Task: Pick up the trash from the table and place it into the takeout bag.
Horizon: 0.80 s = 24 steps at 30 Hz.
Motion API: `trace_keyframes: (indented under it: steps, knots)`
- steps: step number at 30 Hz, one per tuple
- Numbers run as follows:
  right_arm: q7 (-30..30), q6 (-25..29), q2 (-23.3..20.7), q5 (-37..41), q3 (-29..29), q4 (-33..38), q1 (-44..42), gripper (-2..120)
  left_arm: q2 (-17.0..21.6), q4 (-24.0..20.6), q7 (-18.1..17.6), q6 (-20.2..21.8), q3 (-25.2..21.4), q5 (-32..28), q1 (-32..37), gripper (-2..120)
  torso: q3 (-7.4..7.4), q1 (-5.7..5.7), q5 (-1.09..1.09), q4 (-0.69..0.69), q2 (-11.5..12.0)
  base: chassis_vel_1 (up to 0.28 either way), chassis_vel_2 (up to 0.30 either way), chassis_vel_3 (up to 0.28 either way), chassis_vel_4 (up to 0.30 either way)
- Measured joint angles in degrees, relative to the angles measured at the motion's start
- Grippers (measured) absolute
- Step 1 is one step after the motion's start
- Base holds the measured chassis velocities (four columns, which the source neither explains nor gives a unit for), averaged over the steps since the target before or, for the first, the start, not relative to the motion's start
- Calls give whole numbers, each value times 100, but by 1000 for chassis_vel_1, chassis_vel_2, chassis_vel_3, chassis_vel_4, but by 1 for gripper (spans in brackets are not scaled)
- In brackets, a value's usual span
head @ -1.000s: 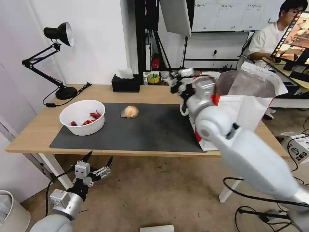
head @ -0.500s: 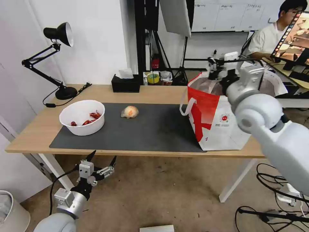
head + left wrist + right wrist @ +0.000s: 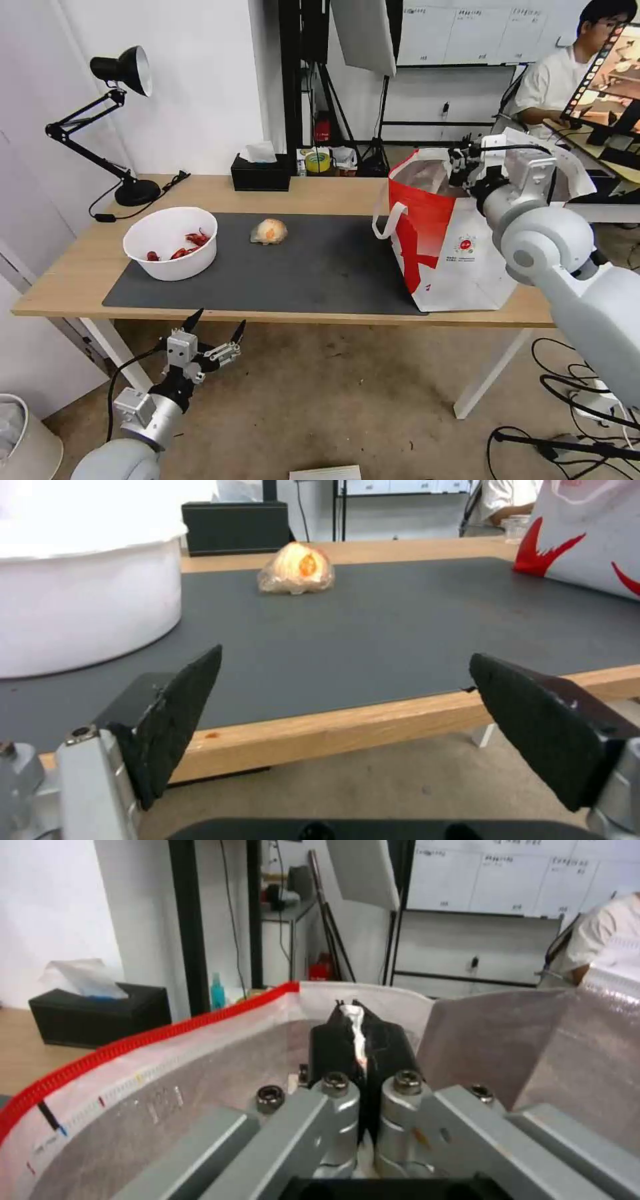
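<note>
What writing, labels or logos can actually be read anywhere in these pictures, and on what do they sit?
None can be read.
Takeout bag: small round red logo with tiny print under it, too small to read.
Whiteboards on the back wall: rows of dark writing, too blurred to read.
Inner rim of the bag, right wrist view: small coloured marks, no letters legible.

The right gripper [image 3: 460,163] has been carried from a spot in front of the takeout bag [image 3: 460,250], near its left edge, across to above the bag's open mouth, and then lowered slightly towards the silver lining; its fingers [image 3: 357,1040] are seen pressed together on a thin strip of white tissue [image 3: 353,1022]; the bag's red front panel, hidden by the arm a second ago, has been uncovered; the left gripper [image 3: 217,330], below the table edge [image 3: 267,315], has been raised a little and shifted slightly rightward, jaws spread wide.
</note>
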<state>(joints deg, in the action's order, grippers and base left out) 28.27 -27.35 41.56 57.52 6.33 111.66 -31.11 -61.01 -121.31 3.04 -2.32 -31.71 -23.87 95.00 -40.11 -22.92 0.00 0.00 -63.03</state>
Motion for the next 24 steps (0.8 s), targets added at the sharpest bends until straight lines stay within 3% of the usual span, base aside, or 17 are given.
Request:
trace_keyframes:
  steps: [4, 7, 10, 22, 24]
  knots:
    - [26, -1, -1, 23, 51, 27, -70, 0, 2, 12, 2, 0, 27, -2, -18, 100, 0, 0, 0, 0, 0, 0, 0, 0, 0]
    - [50, -1, -3, 26, 70, 42, -97, 9, 2, 20, 2, -1, 35, -2, -19, 100, 0, 0, 0, 0, 0, 0, 0, 0, 0]
    - [70, -1, -4, 27, 88, 51, -111, 24, 13, 25, 5, -1, 39, -2, -22, 100, 0, 0, 0, 0, 0, 0, 0, 0, 0]
    - [71, -4, -11, 42, 100, 66, -76, 62, 35, 18, 5, -1, 27, -6, -41, 100, 0, 0, 0, 0, 0, 0, 0, 0, 0]
    - [69, -21, -16, 71, 100, 70, -49, 73, 36, 4, 6, 0, 12, -8, -42, 100, 0, 0, 0, 0, 0, 0, 0, 0, 0]
